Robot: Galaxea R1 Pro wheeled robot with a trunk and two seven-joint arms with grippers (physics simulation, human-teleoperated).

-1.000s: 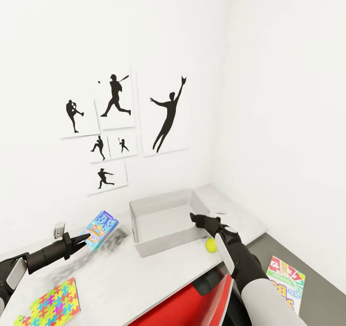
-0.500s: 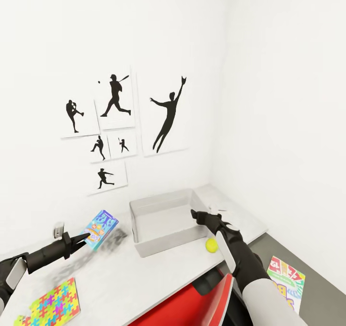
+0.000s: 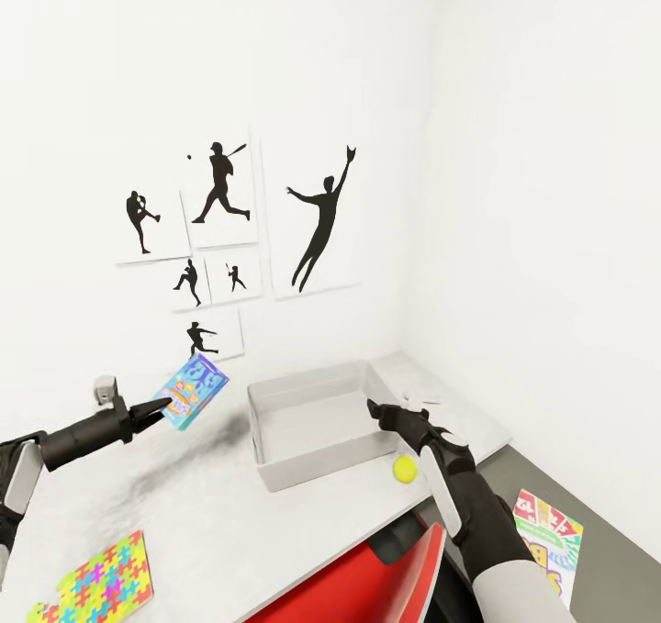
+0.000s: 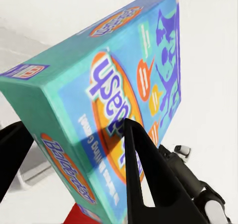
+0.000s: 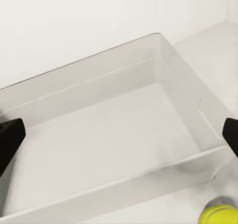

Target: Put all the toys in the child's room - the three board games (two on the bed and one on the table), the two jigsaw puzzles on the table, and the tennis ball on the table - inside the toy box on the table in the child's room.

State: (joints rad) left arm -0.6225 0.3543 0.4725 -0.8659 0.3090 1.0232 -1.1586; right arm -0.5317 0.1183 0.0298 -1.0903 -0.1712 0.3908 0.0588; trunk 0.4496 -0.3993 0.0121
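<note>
Leftmost, a jigsaw puzzle (image 3: 101, 575) lies flat on the table (image 3: 229, 531), well to the left of the toy box (image 3: 317, 421) and nearer the robot. Next, the left gripper (image 3: 163, 409) is clamped on the blue board game (image 3: 191, 391), which hangs tilted in the air above the table, near the toy box's left wall; in the left wrist view the fingers (image 4: 144, 169) pinch the game's edge (image 4: 106, 115). Centrally, the toy box stands on the table below the silhouette pictures (image 3: 234, 238). Right of it, the right gripper (image 3: 375, 413) hovers over the toy box's right front corner, fingers spread, grasping nothing. The tennis ball (image 3: 404, 468) rests on the table just beside that corner. Farthest right, a second board game (image 3: 543, 539) lies on the bed.
</note>
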